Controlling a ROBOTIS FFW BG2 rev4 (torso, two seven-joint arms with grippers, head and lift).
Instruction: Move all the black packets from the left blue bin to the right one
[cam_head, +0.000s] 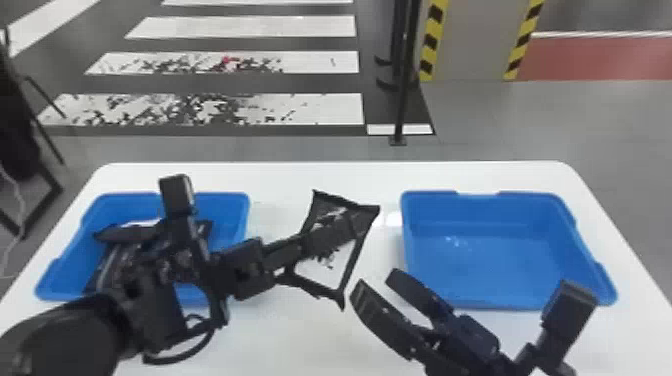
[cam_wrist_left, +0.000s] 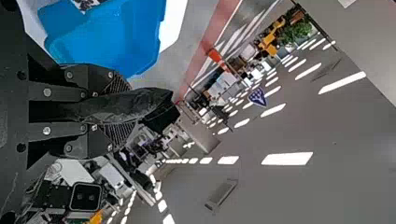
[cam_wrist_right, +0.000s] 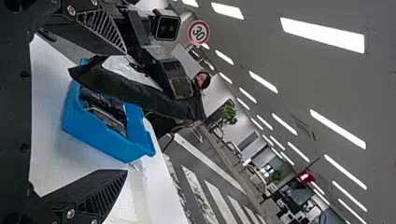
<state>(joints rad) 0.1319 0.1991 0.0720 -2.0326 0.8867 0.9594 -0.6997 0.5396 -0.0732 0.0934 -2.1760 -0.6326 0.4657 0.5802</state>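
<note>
Over the middle of the surface, between the bins: the left claw (cam_head: 327, 242) is holding a black packet (cam_head: 361, 210), its fingers pressing together on it.
Held packet: it is hanging tilted, its dark borders showing around a paler middle; in the left wrist view, it is jutting out beyond the fingertips of the left claw (cam_wrist_left: 125, 107).
Left blue bin (cam_head: 241, 200): it is sitting toward the surface's left edge, and more black packets (cam_head: 120, 233) are lying inside, partly hidden behind the left arm in the head view. In the right wrist view, several are lying against one another in there.
Right claw: it (cam_head: 376, 282) is hovering in front of the right blue bin's near left corner, with its fingers standing wide apart and the space between their pads holding nothing.
Right blue bin (cam_head: 490, 212): it is sitting toward the surface's right edge, its inner floor showing bare blue.
White surface (cam_head: 325, 345): it is carrying both bins, with a wide gap running between them.
Beyond the far edge: a dark pole (cam_head: 407, 75) is standing on the grey floor (cam_head: 310, 147), beside white stripes (cam_head: 320, 107); a pillar (cam_head: 475, 45) with yellow-and-black edges is rising behind.
</note>
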